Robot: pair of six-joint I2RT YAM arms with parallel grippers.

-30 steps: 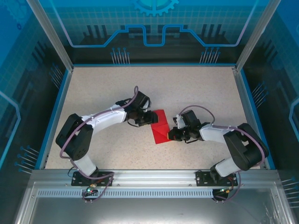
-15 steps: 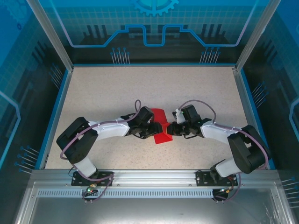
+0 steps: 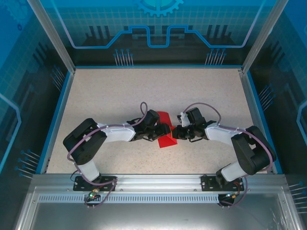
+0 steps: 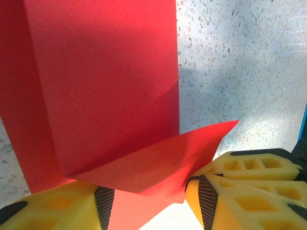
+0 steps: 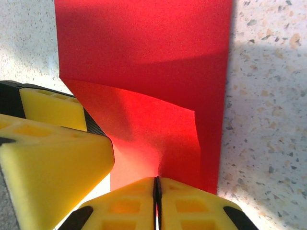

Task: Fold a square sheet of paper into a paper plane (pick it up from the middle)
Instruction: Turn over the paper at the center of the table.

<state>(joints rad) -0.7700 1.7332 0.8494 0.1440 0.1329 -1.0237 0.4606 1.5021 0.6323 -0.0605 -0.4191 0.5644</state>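
Speckled beige table (image 3: 120, 91), partly folded red paper (image 3: 165, 142) on it

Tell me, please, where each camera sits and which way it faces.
Top: fixed above and behind the arms, looking down at the table; shows both arms, the left tool and right tool meeting at the paper.
Left wrist: on the left arm, looking down between its open fingers at the paper and table.
Right wrist: on the right arm, looking past its own shut fingers, pinching the paper; the left tool's fingers sit at left.
Shared: every view shows the paper on the table.
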